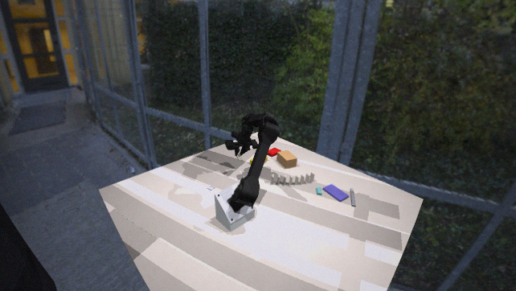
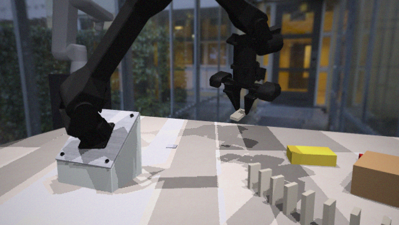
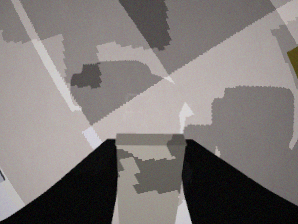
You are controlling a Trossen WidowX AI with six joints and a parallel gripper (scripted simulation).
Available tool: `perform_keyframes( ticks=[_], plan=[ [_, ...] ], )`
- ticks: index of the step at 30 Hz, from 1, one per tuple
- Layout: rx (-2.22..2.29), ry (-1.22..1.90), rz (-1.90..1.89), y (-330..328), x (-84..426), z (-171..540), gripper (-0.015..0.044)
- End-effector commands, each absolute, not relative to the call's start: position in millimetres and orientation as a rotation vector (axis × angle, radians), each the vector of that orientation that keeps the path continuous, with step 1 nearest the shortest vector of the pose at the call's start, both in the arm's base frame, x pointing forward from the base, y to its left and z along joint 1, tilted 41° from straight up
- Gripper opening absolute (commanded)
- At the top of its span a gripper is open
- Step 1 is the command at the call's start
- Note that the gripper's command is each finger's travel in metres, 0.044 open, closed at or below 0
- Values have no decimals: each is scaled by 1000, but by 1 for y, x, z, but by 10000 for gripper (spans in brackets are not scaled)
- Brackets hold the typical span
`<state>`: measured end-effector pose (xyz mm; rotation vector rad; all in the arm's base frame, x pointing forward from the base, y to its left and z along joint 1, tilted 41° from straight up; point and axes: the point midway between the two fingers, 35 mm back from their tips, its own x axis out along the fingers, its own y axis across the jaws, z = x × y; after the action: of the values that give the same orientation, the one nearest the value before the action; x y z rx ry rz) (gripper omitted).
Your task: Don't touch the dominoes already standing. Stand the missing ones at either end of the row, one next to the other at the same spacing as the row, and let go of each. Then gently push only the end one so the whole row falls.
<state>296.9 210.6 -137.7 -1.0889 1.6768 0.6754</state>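
Observation:
My gripper (image 1: pixel 239 155) (image 2: pixel 242 112) (image 3: pixel 149 149) is shut on a beige domino (image 2: pixel 237 115) (image 3: pixel 150 175), which sticks out from between the fingertips, tilted, well above the table. In the exterior view it hangs behind the far-left end of the row, in the air. A row of several upright beige dominoes (image 1: pixel 312 177) (image 2: pixel 290 199) stands on the table (image 1: pixel 281 233) (image 2: pixel 192 202), evenly spaced as far as I can see. The row's right end is cut off in the exterior view. The row is outside the wrist view.
A yellow block (image 1: pixel 257 160) (image 2: pixel 314 156), an orange-brown box (image 1: pixel 287 159) (image 2: pixel 376 180) and a red block (image 1: pixel 274 152) lie behind the row. A teal piece (image 1: pixel 318 190), a purple slab (image 1: pixel 335 192) and a grey rod (image 1: pixel 353 197) lie beyond its right end. A small flat grey piece (image 1: pixel 210 188) (image 2: pixel 171 146) lies near the arm's base.

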Motion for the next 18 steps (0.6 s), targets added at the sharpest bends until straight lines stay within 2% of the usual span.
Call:
perform_keyframes(
  ticks=[1, 18],
  plan=[
    [-1035, 1631, 720, 211, 299, -140, 107],
    [-851, 1440, 857, 206, 303, -157, 107]
  ],
)
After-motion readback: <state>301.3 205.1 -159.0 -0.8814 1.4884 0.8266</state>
